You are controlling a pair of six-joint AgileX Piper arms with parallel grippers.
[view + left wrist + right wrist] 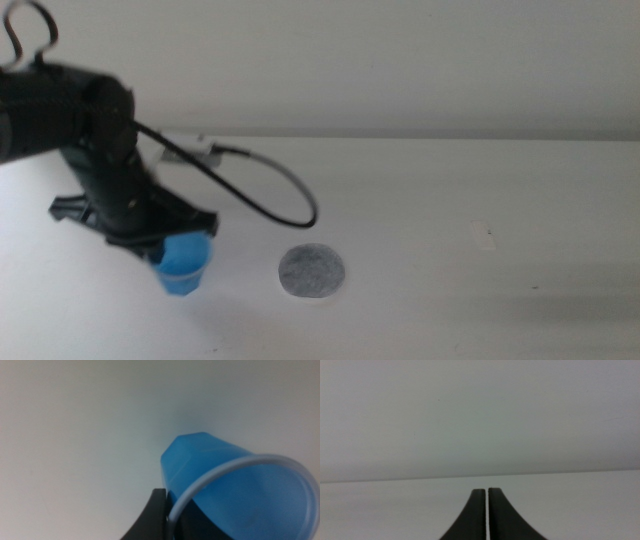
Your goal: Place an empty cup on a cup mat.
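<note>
The blue cup [183, 265] hangs upright in my left gripper [172, 243], which is shut on its rim, left of the cup mat [311, 272]. The cup's base sits at or just above the table; I cannot tell which. In the left wrist view the cup [235, 485] fills the lower right of the frame, with its pale rim against one dark jaw; it looks empty. The grey speckled mat lies flat on the white table, apart from the cup. My right gripper [487, 505] is shut and empty, out of the middle view.
A black cable [270, 190] loops from the left arm across the table behind the mat. A small white fitting [205, 150] is mounted on the left arm. A faint mark [487, 238] shows on the table at right.
</note>
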